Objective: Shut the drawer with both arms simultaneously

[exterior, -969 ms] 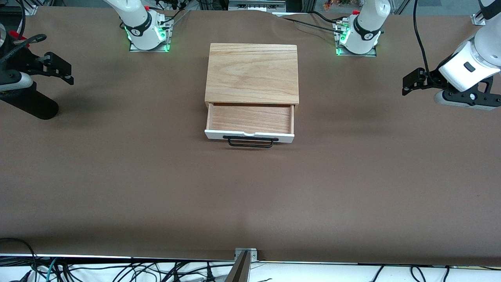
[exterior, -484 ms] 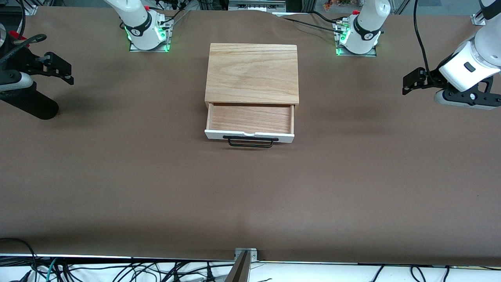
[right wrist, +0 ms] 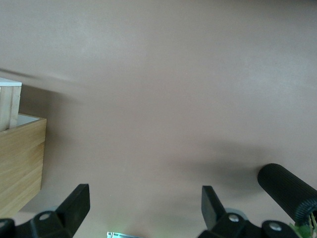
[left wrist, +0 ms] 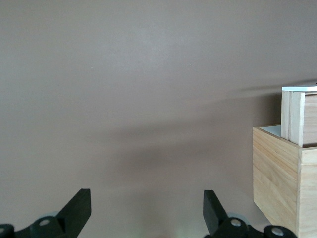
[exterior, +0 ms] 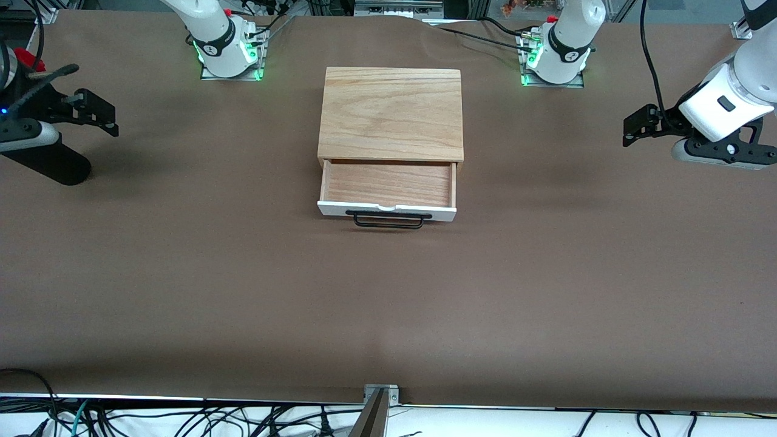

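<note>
The drawer (exterior: 388, 184), a shallow light-wood tray with a white front panel and a black wire handle (exterior: 388, 221), stands pulled out of its oak box (exterior: 391, 112) at the table's middle. It is empty. My left gripper (exterior: 634, 127) hangs open and empty over the bare table at the left arm's end, well apart from the box. Its wrist view shows open fingers (left wrist: 79, 210), the box (left wrist: 282, 173) and the drawer's side (left wrist: 299, 116). My right gripper (exterior: 103, 115) hangs open and empty over the right arm's end. Its wrist view shows the box (right wrist: 20, 158).
The brown table cover (exterior: 388, 303) spreads wide around the box. The arm bases with green lights (exterior: 230, 54) (exterior: 555, 57) stand at the edge farthest from the front camera. A black cylinder (exterior: 45, 161) stands below the right gripper and shows in the right wrist view (right wrist: 287, 191). Cables hang at the near edge.
The right gripper has shifted slightly. The left gripper has barely moved. The drawer stands as before.
</note>
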`<state>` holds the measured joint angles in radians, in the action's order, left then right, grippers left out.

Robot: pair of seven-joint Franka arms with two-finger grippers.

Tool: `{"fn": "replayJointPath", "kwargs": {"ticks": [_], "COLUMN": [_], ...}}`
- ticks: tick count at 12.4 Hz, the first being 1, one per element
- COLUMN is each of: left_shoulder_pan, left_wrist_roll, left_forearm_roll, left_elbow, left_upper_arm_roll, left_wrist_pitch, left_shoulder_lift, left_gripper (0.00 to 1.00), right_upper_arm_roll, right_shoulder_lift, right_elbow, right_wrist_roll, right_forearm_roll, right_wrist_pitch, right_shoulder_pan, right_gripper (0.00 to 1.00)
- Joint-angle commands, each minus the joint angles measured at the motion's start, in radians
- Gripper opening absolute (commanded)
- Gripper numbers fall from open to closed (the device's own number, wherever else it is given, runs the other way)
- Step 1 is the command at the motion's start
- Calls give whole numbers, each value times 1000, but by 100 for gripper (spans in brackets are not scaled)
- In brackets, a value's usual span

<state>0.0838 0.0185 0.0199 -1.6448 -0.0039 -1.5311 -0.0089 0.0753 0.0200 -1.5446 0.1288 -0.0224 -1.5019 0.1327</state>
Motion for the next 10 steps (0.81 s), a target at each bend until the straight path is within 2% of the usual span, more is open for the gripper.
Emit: {"fn": "replayJointPath", "kwargs": {"ticks": [1,3,6,8,10], "left_shoulder_pan": [2,14,27,27,37], "left_wrist_roll": [-14,-15,-22,-52,-131], "left_forearm_roll": [12,14,15,28,66], "left_elbow": [31,25,36,40,42], "left_upper_arm_roll": [-5,-8,-40,-59,-83], "left_wrist_pitch": [23,52,48,-19,-90], "left_shoulder_lift": [12,12,50,81,125], "left_gripper": [100,100,100,100,100], "right_upper_arm_roll": [-5,-3,-3,-3,-11], "right_shoulder_lift": [18,46,70,115,156], "right_elbow": [8,8,9,9,9], "right_wrist_roll": [-3,6,5,18,32], "right_forearm_roll": [9,51,224,344,365], "right_wrist_pitch": [-4,-1,-9,-72,-145], "right_shoulder_pan": [2,1,-1,-1,42], "right_gripper": [100,100,100,100,100]}}
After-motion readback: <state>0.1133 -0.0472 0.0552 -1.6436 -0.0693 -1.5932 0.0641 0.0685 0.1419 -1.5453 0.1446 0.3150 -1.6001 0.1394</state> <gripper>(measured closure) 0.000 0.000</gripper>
